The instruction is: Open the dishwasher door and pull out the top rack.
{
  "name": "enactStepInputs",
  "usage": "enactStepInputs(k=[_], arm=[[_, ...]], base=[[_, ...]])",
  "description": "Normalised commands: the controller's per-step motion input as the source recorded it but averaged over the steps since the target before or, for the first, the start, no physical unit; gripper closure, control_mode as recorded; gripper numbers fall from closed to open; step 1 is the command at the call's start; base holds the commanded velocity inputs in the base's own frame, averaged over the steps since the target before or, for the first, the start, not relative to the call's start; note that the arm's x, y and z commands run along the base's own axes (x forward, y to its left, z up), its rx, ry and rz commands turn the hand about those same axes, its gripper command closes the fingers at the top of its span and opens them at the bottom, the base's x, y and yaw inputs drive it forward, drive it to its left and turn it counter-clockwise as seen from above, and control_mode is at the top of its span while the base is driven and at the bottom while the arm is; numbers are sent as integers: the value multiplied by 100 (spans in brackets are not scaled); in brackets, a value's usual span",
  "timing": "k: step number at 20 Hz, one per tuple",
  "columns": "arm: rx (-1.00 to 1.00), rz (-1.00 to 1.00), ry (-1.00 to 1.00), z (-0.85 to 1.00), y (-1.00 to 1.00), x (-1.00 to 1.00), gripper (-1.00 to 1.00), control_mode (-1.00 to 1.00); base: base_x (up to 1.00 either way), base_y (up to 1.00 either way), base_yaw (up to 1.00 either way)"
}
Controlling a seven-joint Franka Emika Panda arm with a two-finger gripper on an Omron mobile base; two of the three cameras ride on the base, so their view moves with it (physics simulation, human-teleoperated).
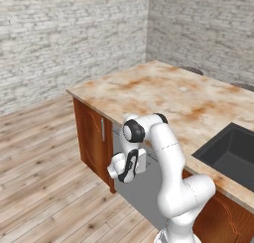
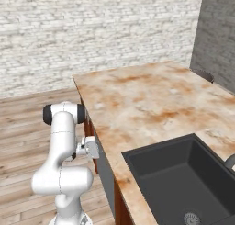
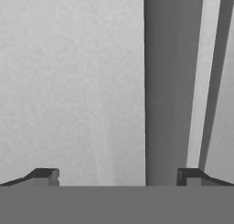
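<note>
**Arm parked right up against the dishwasher front, jaws wide apart**

The only real container here is the black sink (image 2: 183, 182), set into the marbled countertop (image 2: 147, 100) at about 5 o'clock in the right base view. It has a drain down in the bottom and what could be a bit of tap cut off at the picture's right edge, too little to tell. No telling what is inside the cabinets either.

The dishwasher door (image 1: 141, 187) is the flat grey panel under the counter edge, just right of the reddish wooden cabinet door (image 1: 92, 138) with its short vertical handle. It looks shut, flush with the cabinet front, though the arm covers most of its upper part.

The gripper (image 3: 119, 175) sits very close to that grey panel. In the hand view its two dark fingertips (image 3: 45, 175) stand wide apart with nothing between them. A darker vertical band runs up from 5 o'clock to 1 o'clock; it is likely the bar handle, but up this close it's hard to say.
</note>
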Motion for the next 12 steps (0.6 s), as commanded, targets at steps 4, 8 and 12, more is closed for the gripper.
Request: enactStepInputs(k=[4, 8, 12], arm=[[0, 1, -3, 2, -32, 5, -100, -100], [0, 1, -2, 0, -22, 1, -100, -100], [0, 0, -4, 0, -20, 5, -100, -100]], base=[[0, 0, 0], [0, 0, 0], [0, 0, 0]])
